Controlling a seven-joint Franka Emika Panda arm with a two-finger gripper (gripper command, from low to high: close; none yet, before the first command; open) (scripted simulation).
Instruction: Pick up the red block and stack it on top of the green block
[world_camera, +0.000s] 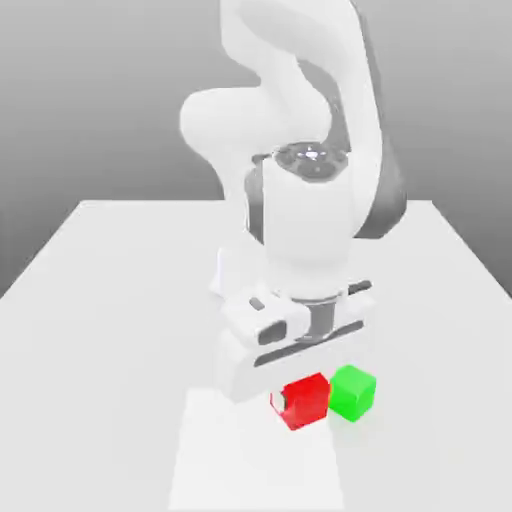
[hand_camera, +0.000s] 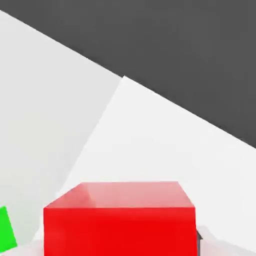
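The red block (world_camera: 308, 404) is held above the white table (world_camera: 120, 300) near its front edge, higher than the green block (world_camera: 353, 391) on the exterior view's right. My gripper (world_camera: 297, 399) has come straight down over the red block and is shut on it, with a white finger showing at its left side. In the hand view the red block (hand_camera: 119, 220) sits close between my fingers, a dark pad (hand_camera: 199, 241) pressed against its side. A sliver of the green block (hand_camera: 6, 231) shows beside it.
The arm's bulky white body (world_camera: 300, 220) rises above the blocks and hides the table's middle. A lighter square patch (world_camera: 250, 460) lies on the table under and in front of the blocks. Beyond the table edge is dark floor (hand_camera: 200, 60).
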